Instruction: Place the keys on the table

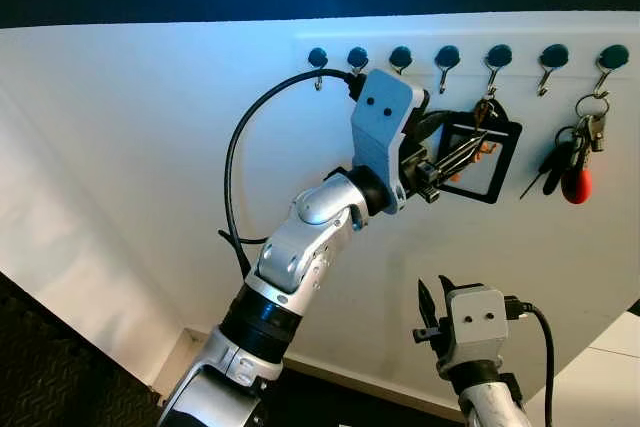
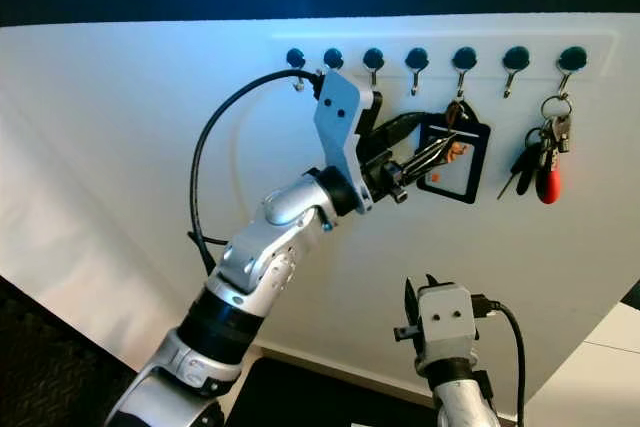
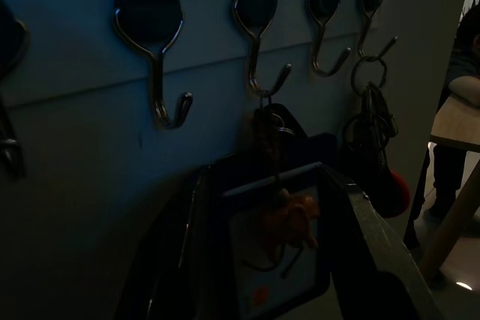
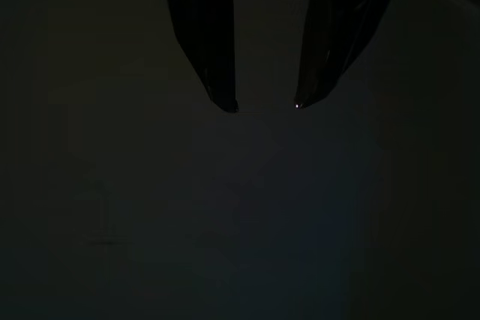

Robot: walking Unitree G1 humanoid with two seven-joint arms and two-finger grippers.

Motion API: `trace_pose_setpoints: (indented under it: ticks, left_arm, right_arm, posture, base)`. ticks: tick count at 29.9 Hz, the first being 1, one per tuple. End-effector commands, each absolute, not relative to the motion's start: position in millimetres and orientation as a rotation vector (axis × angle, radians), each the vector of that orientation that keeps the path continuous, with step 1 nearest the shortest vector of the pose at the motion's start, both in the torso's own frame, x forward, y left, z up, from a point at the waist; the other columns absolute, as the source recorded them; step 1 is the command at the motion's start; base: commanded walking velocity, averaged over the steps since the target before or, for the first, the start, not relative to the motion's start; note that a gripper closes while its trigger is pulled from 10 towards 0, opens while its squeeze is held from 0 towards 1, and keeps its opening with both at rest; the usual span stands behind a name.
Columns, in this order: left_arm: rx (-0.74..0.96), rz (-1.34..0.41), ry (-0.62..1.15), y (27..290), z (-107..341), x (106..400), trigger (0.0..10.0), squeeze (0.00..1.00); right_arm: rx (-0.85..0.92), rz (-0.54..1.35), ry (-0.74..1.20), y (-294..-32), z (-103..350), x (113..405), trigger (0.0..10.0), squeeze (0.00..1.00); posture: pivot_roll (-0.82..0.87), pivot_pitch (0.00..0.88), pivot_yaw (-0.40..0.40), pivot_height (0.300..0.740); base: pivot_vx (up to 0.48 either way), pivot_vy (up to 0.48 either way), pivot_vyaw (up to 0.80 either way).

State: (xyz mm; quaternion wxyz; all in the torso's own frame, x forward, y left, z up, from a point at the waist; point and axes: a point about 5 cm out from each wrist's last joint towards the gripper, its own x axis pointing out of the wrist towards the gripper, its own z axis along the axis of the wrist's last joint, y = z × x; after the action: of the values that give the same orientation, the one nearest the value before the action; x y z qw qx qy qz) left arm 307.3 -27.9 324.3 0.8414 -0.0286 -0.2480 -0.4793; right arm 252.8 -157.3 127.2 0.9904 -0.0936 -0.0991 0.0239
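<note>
Our left gripper (image 1: 468,152) is up at the black-framed card keychain (image 1: 480,159) hanging long-axis down from a wall hook (image 1: 491,75), fingers spread around it, not clamped. Right gripper (image 4: 266,105), slightly parted and empty, sits low, much farther away.

You are facing a white wall (image 1: 150,147) that is carrying a white rail (image 1: 470,39) near its top edge. Seven dark round-headed metal hooks (image 1: 317,57) are running in a row along that rail. A dark patterned floor (image 1: 40,367) is showing below the wall's lower left corner.
</note>
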Motion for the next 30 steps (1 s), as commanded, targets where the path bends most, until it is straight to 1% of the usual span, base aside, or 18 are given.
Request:
trace_pose_setpoints:
  ticks: [1, 2, 3, 4, 7, 8, 9, 11, 14, 17, 19, 21, 22, 24, 26, 27, 29, 30]
  left_arm:
    - [-0.119, -0.983, -0.543, -24.0, 323.9, 307.0, 10.0, 0.0]
    - [-0.119, -0.983, -0.543, -24.0, 323.9, 307.0, 10.0, 0.0]
    - [-0.124, -0.943, -0.543, -12.9, 322.1, 312.5, 10.0, 0.0]
    - [-0.128, -0.883, -0.539, 8.8, 316.6, 320.8, 10.0, 0.0]
    - [-0.148, -0.843, -0.502, 49.4, 303.5, 328.4, 10.0, 0.0]
    - [-0.164, -0.84, -0.484, 61.4, 299.4, 328.7, 10.0, 0.0]
    - [-0.167, -0.84, -0.481, 62.8, 299.0, 328.7, 10.0, 0.0]
    - [-0.183, -0.856, -0.444, 84.9, 290.0, 324.6, 10.0, 0.0]
    - [-0.161, -0.881, -0.392, 108.8, 275.8, 313.6, 10.0, 0.0]
    - [-0.117, -0.861, -0.307, 118.3, 256.0, 295.8, 10.0, 0.0]
    - [-0.1, -0.807, -0.229, 123.7, 235.3, 291.0, 10.0, 0.0]
    - [-0.072, -0.699, -0.145, 133.4, 208.0, 293.9, 10.0, 0.0]
    - [-0.063, -0.587, -0.078, 136.7, 186.0, 296.4, 10.0, 0.0]
    - [-0.045, -0.419, 0.042, 144.7, 148.3, 296.0, 10.0, 0.0]
    - [-0.011, -0.31, 0.138, 154.8, 116.2, 292.0, 10.0, 0.0]
    - [-0.011, -0.31, 0.138, 154.8, 116.2, 292.0, 10.0, 0.0]
    - [0.052, -0.271, 0.227, 161.7, 87.6, 283.5, 10.0, 0.0]
    - [0.052, -0.271, 0.227, 161.7, 87.6, 283.5, 10.0, 0.0]
  right_arm:
    - [-0.181, 0.063, -0.165, -154.4, 120.4, 251.2, 10.0, 0.0]
    - [-0.181, 0.063, -0.165, -154.4, 120.4, 251.2, 10.0, 0.0]
    - [-0.182, 0.061, -0.168, -155.7, 121.4, 252.0, 10.0, 0.0]
    - [-0.186, 0.063, -0.171, -157.8, 122.4, 253.5, 10.0, 0.0]
    - [-0.191, 0.079, -0.17, -157.7, 122.1, 255.3, 10.0, 0.0]
    - [-0.193, 0.087, -0.168, -157.4, 121.6, 255.6, 10.0, 0.0]
    - [-0.193, 0.088, -0.167, -157.4, 121.5, 255.6, 10.0, 0.0]
    - [-0.194, 0.102, -0.158, -156.1, 119.1, 256.3, 10.0, 0.0]
    - [-0.2, 0.123, -0.14, -154.8, 113.6, 256.3, 10.0, 0.0]
    - [-0.214, 0.151, -0.102, -154.0, 102.4, 254.7, 10.0, 0.0]
    - [-0.219, 0.165, -0.073, -155.2, 94.8, 253.3, 10.0, 0.0]
    - [-0.223, 0.175, -0.046, -157.0, 87.4, 252.0, 10.0, 0.0]
    - [-0.219, 0.184, -0.015, -158.3, 80.5, 251.2, 10.0, 0.0]
    - [-0.216, 0.184, 0.033, -161.7, 69.0, 249.4, 10.0, 0.0]
    - [-0.218, 0.169, 0.071, -166.0, 59.1, 247.5, 10.0, 0.0]
    - [-0.218, 0.169, 0.071, -166.0, 59.1, 247.5, 10.0, 0.0]
    - [-0.221, 0.147, 0.107, -171.3, 50.2, 245.6, 10.0, 0.0]
    - [-0.221, 0.147, 0.107, -171.3, 50.2, 245.6, 10.0, 0.0]
  posture:
    - [-0.06, 0.192, 0.158, 0.74]
    - [-0.06, 0.192, 0.158, 0.74]
    - [-0.06, 0.191, 0.156, 0.74]
    - [-0.06, 0.188, 0.151, 0.74]
    - [-0.05, 0.182, 0.139, 0.74]
    - [-0.05, 0.181, 0.137, 0.74]
    - [-0.05, 0.181, 0.137, 0.74]
    - [-0.04, 0.179, 0.124, 0.74]
    - [-0.02, 0.174, 0.106, 0.74]
    - [-0.02, 0.17, 0.095, 0.74]
    - [-0.01, 0.165, 0.087, 0.74]
    - [-0.01, 0.162, 0.082, 0.74]
    - [-0.01, 0.16, 0.076, 0.74]
    - [-0.01, 0.158, 0.071, 0.74]
    - [0.0, 0.157, 0.066, 0.74]
    - [0.0, 0.157, 0.066, 0.74]
    - [0.0, 0.156, 0.062, 0.74]
    - [0.0, 0.156, 0.062, 0.74]
  base:
    - [0.0, 0.0, 0.0]
    - [0.0, 0.0, 0.0]
    - [0.0, 0.0, 0.0]
    - [0.0, 0.0, 0.0]
    - [0.0, 0.0, 0.0]
    - [0.0, 0.0, 0.0]
    - [0.0, 0.0, 0.0]
    - [0.0, 0.0, 0.0]
    - [0.0, 0.0, 0.0]
    - [0.0, 0.0, 0.0]
    - [0.0, 0.0, 0.0]
    - [0.0, 0.0, 0.0]
    - [0.0, 0.0, 0.0]
    - [0.0, 0.0, 0.0]
    - [0.0, 0.0, 0.0]
    - [0.0, 0.0, 0.0]
    - [0.0, 0.0, 0.0]
    - [0.0, 0.0, 0.0]
